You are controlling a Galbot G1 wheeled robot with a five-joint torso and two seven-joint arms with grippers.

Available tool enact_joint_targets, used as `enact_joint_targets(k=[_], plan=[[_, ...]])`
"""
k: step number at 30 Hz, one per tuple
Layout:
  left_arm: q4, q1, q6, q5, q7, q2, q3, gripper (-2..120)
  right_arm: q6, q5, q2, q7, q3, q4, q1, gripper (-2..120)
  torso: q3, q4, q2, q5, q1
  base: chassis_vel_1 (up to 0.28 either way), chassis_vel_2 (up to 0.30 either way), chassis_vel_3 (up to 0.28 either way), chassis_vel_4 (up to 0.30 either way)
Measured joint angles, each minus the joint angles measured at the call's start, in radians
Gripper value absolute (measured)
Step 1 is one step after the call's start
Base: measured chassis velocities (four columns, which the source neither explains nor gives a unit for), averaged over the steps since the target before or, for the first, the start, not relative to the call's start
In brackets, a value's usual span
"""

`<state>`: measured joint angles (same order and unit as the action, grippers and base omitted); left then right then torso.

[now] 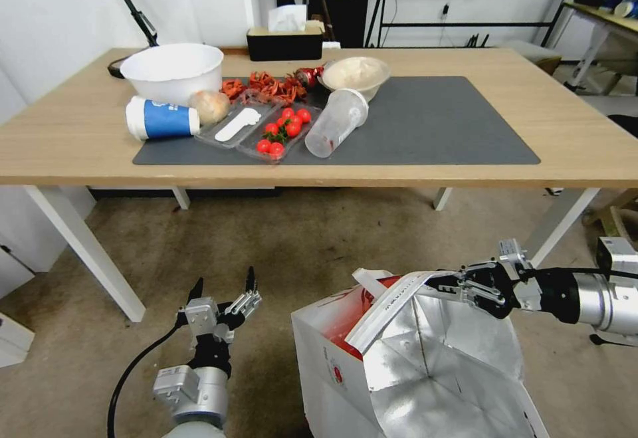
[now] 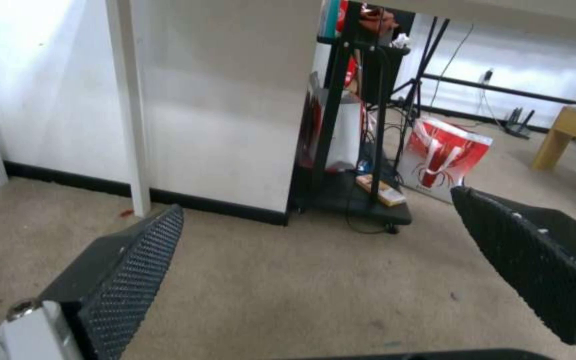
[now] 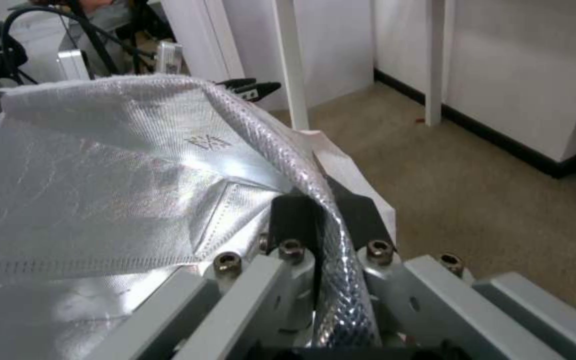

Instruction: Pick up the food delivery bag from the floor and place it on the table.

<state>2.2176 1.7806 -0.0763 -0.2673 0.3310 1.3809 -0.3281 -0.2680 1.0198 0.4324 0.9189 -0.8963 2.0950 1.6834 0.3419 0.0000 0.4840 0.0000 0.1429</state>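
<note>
The large white paper food delivery bag with red side panels and silver foil lining [image 1: 412, 371] stands open on the dull brownish-grey carpet-like floor [image 1: 299, 245], in front of the long light-wood surface on white angled legs [image 1: 585, 139]. The right gripper [image 1: 444, 282] has its jaws clamped on the bag's upper edge, foil folded between them in the right wrist view; whether the flat white handle [image 1: 392, 305] is also caught is hard to tell. The left gripper [image 1: 222, 288] hovers beside the bag over the floor, jaws spread and empty. To lift well, raise slowly and straight so the thin rim doesn't tear or slip, clear the surface's front edge fully, then aim for the bare right part of the dark grey mat [image 1: 452, 125], away from the food clutter.
</note>
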Motion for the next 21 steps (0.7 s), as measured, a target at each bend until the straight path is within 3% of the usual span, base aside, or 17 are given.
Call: enact_joint_targets(k=[21], plan=[[0.010,0.010,-0.002,0.003,0.000,0.003,0.001,100,0.000,-0.006,0.004,0.004,0.008,0.000,0.000,0,0.054,0.0000,0.089,0.0000,0.034,0.000,0.000,0.000,0.000]])
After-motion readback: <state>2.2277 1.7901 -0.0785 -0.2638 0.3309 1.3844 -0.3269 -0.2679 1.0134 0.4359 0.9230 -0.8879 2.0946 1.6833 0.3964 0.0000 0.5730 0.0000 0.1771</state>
